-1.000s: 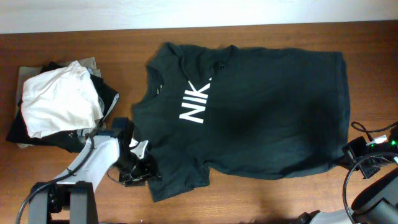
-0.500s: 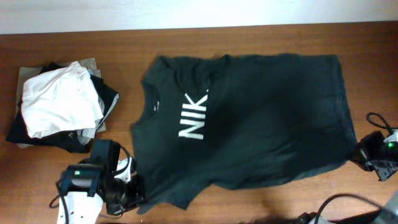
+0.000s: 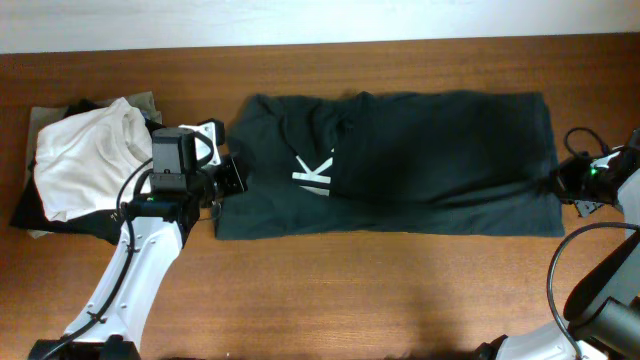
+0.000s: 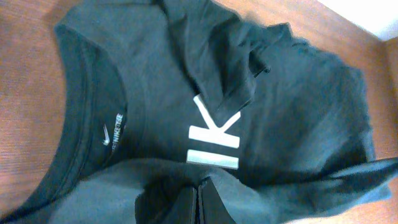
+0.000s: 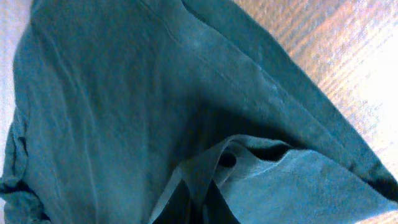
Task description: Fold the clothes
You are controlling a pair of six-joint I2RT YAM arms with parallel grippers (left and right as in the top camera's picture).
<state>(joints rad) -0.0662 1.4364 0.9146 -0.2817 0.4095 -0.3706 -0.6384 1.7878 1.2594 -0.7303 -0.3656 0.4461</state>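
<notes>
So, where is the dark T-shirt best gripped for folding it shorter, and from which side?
Probably its right short edge, from the right: the T-shirt lies as a long flat strip, and that edge is straight, unlike the bunched collar end.

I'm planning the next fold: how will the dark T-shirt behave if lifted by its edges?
Probably floppy: the T-shirt creases and bunches where the left gripper and right gripper pinch it, so its middle would likely sag. It looks thin and light; pushing would probably wrinkle it rather than slide it.
</notes>
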